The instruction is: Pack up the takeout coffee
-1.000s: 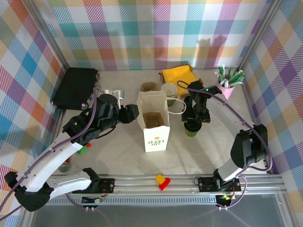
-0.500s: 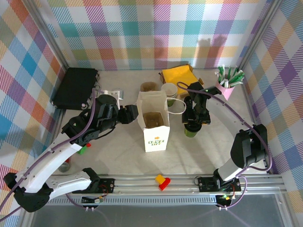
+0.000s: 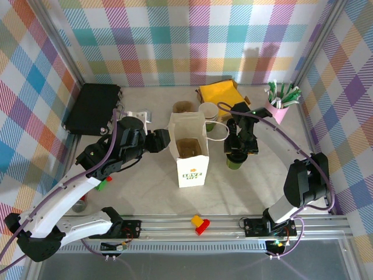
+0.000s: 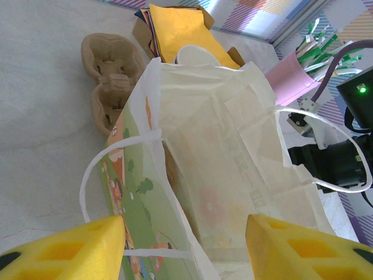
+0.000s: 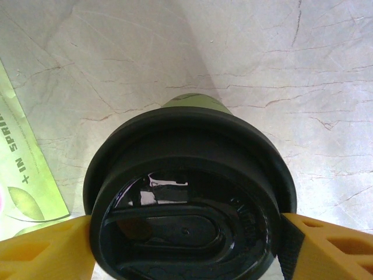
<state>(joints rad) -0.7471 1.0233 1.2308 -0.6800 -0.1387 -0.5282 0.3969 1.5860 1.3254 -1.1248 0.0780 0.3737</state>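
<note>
takeout coffee (image 3: 235,163) lid: hidden under right end effector (image 3: 238,153) | paper bag (image 4: 233,146) base: cropped

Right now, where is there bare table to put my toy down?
Bare table lies between the white bag, the coffee cup and the near rail, and at the back between the black box and the cup carrier. It is crowded at the back right: yellow papers, lidless cups and the pink straw cup.

A pink cup of straws (image 3: 280,108) stands near yellow papers (image 3: 218,92) (black case (image 3: 93,108) far left).
</note>
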